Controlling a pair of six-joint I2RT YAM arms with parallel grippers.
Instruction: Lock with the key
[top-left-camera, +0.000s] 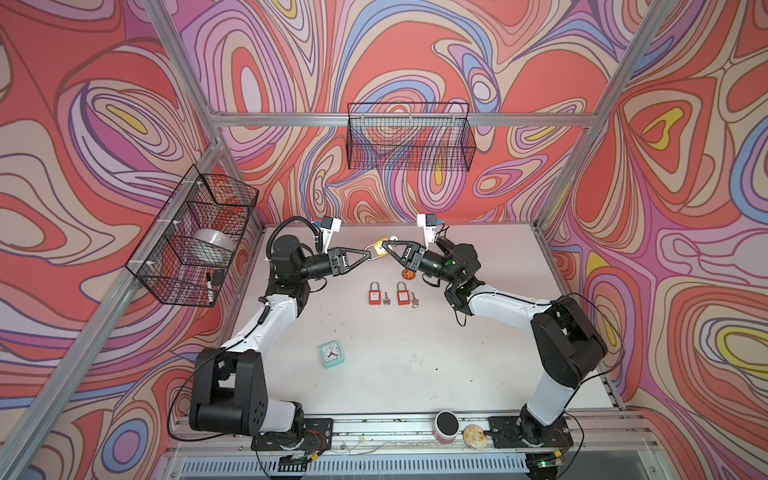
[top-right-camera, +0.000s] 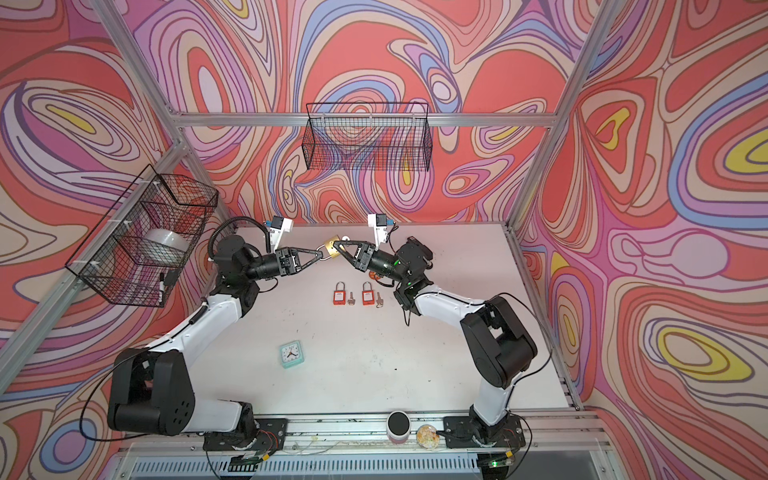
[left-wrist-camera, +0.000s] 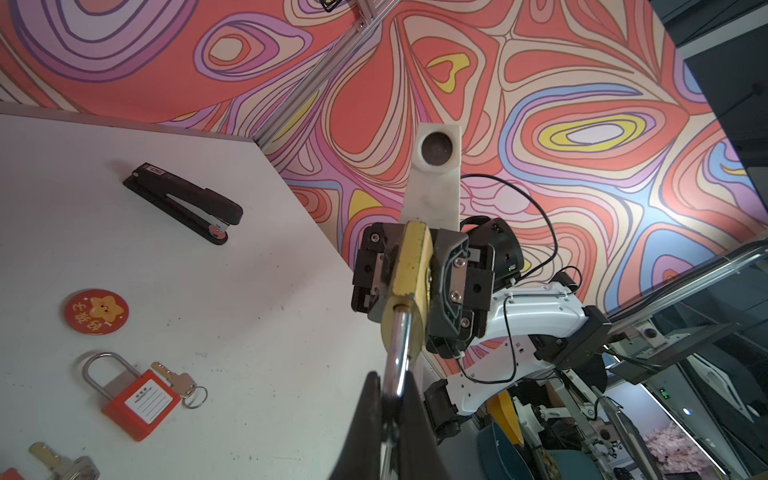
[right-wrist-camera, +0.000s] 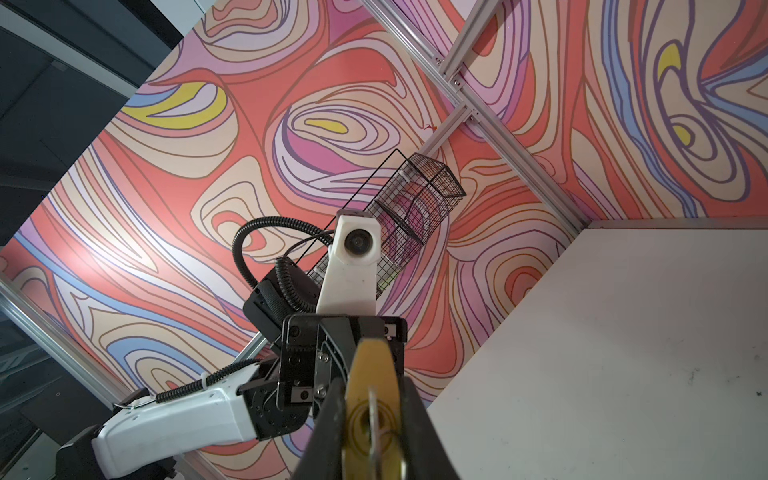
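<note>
Brass padlock (left-wrist-camera: 409, 286) showed yellow metal with a dull sheen, speckled and scuffed. Its shackle (left-wrist-camera: 399, 357) was polished steel, mirror-bright. Table (left-wrist-camera: 208, 270), left of frame, looked matt white and smooth, with grey smudges. Red padlock (left-wrist-camera: 141, 405), lower left, had a glossy plastic body. Stapler (left-wrist-camera: 183, 201) was satin black. Wire basket (top-left-camera: 409, 137), upper centre, was black-coated metal mesh. Frame rail (top-left-camera: 291, 119) looked like brushed aluminium.

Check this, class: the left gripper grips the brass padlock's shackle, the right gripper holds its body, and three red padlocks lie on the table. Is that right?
Not quite. Two red padlocks, not three, lie on the table, as both top views show. The rest stands: the left gripper grips the shackle of the brass padlock and the right gripper holds its body.
</note>
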